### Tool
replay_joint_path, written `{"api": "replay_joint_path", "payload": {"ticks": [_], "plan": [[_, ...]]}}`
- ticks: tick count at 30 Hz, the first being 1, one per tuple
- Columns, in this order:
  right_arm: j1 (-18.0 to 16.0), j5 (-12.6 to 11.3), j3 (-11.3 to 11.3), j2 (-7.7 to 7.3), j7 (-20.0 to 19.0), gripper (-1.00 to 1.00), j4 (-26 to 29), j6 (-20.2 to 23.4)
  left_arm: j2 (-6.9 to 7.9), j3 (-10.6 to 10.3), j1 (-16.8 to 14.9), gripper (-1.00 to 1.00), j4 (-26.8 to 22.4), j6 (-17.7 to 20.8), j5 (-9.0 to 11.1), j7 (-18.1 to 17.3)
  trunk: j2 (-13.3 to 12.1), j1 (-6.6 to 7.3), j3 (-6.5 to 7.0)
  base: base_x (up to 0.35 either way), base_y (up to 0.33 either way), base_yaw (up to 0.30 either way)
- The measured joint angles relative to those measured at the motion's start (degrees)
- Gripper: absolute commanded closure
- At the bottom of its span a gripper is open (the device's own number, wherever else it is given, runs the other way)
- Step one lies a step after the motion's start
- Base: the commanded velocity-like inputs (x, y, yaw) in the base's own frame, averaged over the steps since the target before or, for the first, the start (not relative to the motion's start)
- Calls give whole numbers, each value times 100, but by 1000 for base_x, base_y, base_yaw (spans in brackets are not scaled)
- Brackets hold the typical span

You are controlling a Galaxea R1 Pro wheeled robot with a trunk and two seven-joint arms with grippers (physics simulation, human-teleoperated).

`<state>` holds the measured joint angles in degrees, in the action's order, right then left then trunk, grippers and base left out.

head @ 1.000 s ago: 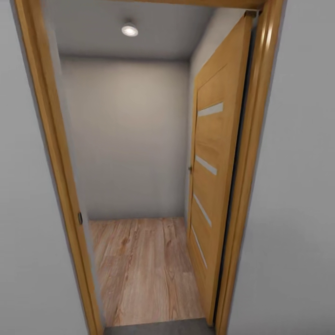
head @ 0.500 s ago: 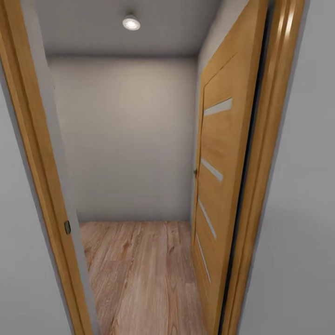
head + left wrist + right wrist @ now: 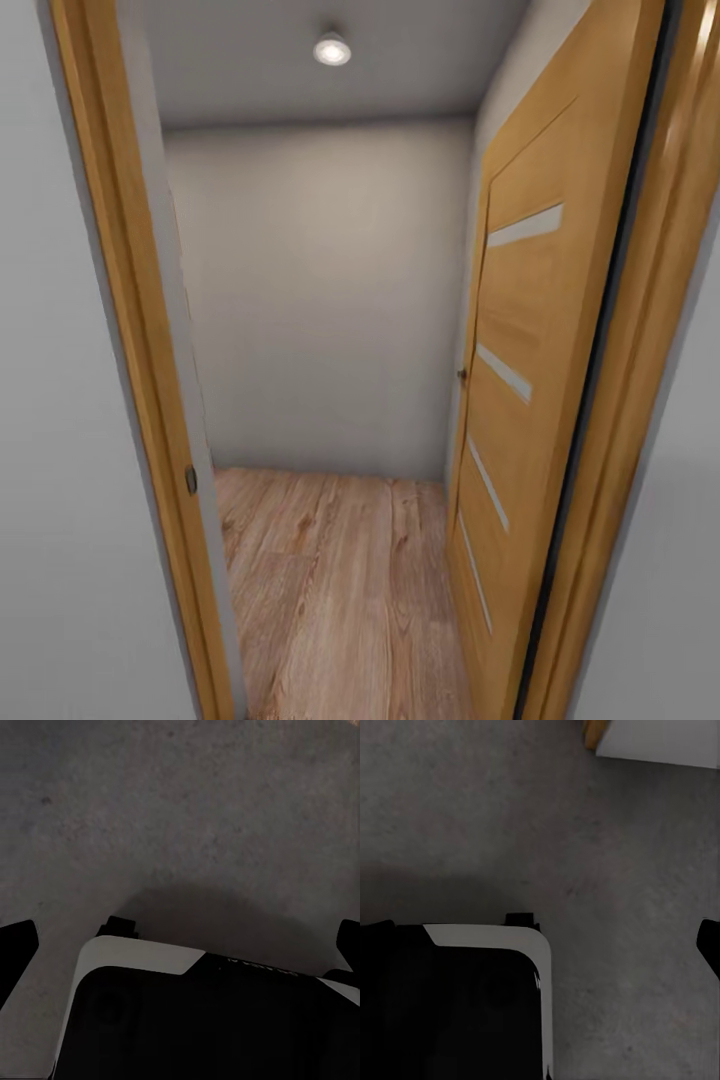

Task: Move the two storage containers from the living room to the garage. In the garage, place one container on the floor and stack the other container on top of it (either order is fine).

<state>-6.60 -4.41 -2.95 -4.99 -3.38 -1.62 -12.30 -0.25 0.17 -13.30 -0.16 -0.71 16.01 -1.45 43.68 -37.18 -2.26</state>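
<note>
head: open wooden door [image 3: 520,400]; wrists: grey concrete floor [image 3: 187,810]; gripper states unclear

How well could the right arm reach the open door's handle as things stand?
Probably not. The right wrist view looks down at grey concrete floor beside the robot's base, so that arm seems to hang low, while the door handle sits further ahead, past the door frame.

The door [image 3: 530,400] and its frame [image 3: 140,380] look like smooth, slightly glossy wood. The plank floor [image 3: 340,590] is grained wood; the grey floor [image 3: 187,817] seems rough, matt concrete
</note>
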Motion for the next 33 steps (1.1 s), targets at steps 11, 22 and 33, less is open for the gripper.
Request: {"api": "replay_joint_path", "payload": {"ticks": [11,22,33], "plan": [[0,4,0,0,-2,-100,-1,-1,0,0,0,-100,-2,0,-2,2,1,0,0,0,0,202],[1,4,-7,-9,-19,-100,0,14,-1,0,-1,-100,2,7,-3,2,1,3,0,184,0,7],[1,-1,-8,-6,-4,-100,-3,-1,-2,0,-1,-100,4,8,-3,2,1,3,0,321,0,0]]}}
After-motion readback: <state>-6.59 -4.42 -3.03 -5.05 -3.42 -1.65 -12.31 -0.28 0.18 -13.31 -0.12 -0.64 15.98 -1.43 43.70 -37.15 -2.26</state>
